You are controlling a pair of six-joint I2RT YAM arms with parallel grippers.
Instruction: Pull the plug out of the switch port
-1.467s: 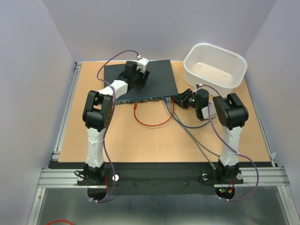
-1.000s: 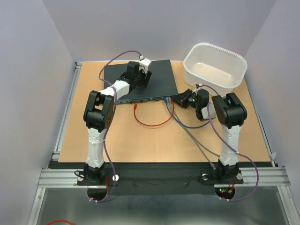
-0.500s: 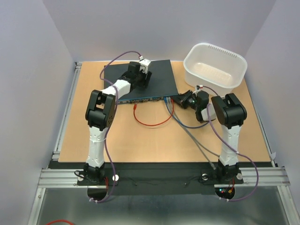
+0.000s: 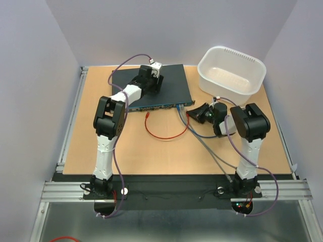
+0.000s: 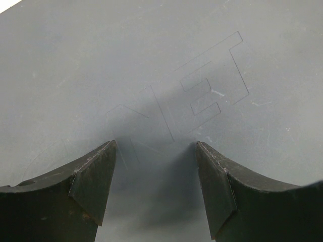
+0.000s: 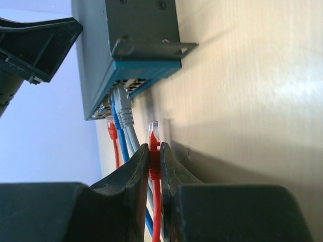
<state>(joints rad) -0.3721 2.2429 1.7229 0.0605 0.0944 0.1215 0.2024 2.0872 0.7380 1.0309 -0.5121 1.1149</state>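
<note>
The switch (image 4: 174, 85) is a flat dark box at the back of the table, and its port row (image 6: 123, 88) faces me. My left gripper (image 4: 150, 82) rests on its top, and the left wrist view shows the jaws (image 5: 155, 143) open on the bare lid. My right gripper (image 4: 192, 114) (image 6: 155, 147) is shut on the red plug (image 6: 154, 132). The plug's clear tip is free in the air, a short way off the switch's front. Its red cable (image 4: 166, 135) loops over the table.
Blue and grey cables (image 6: 121, 108) stay plugged in at the switch's right end and run toward the near edge (image 4: 209, 151). The red cable's other end (image 4: 147, 115) lies by the switch's front. A white tub (image 4: 231, 49) stands at the back right.
My right gripper has closed on the red plug and drawn back from the switch's front, bringing the plug out with it. The left gripper has stayed on the lid.
</note>
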